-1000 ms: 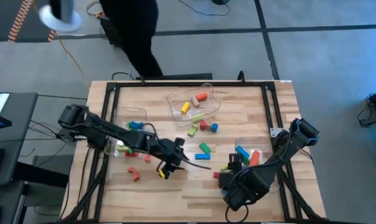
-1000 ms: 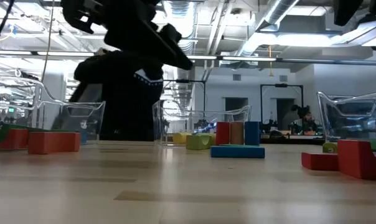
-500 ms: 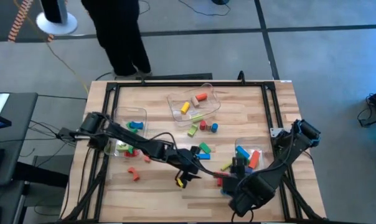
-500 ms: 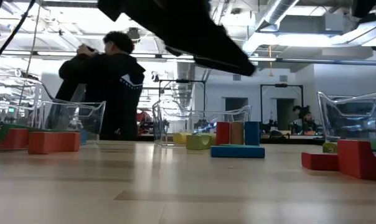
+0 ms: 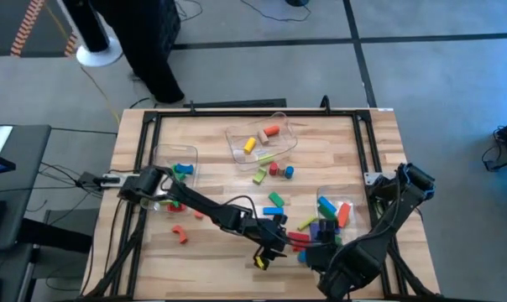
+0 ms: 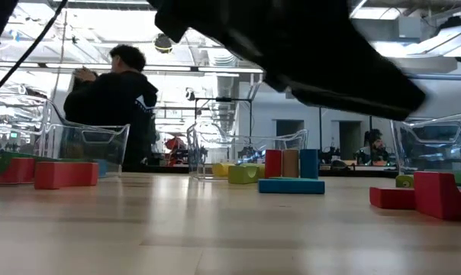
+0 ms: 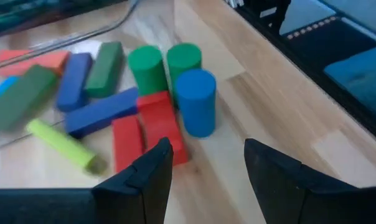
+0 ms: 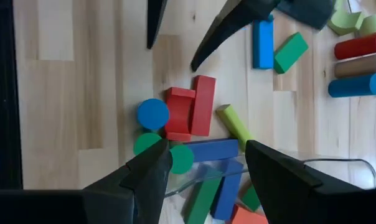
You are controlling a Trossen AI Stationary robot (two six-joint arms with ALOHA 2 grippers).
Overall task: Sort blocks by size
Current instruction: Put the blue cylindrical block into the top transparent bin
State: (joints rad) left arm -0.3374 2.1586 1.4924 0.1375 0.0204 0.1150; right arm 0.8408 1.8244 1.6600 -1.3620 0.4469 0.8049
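Observation:
A cluster of blocks lies near the table's front right: a blue cylinder [image 7: 195, 99] and two green cylinders [image 7: 146, 68] stand on end, beside two red blocks [image 7: 160, 124], a blue bar [image 7: 104, 112] and a yellow-green bar [image 7: 63, 146]. My left gripper [image 5: 283, 242] hangs open just left of this cluster [image 5: 302, 238], fingers slanting down toward the red blocks and touching nothing. My right gripper [image 8: 206, 171] is open above the same cluster, pointing steeply down. In the right wrist view the left gripper's fingers [image 8: 225, 31] show beyond the red blocks [image 8: 188, 111].
Clear bins stand at the back centre [image 5: 262, 138], left [image 5: 174, 172] and right [image 5: 337, 205], each holding blocks. Loose blocks lie mid-table: blue and green bars [image 5: 274, 201], three cylinders [image 5: 279, 170], red pieces [image 5: 180, 235]. A person [image 6: 112, 99] stands beyond the far edge.
My left gripper has swept toward the table's right and near edges and sunk a little, reaching the cluster by the right bin; its fingers stay open. My right gripper has shifted slightly toward the near right. The person behind the table has walked off to the left.

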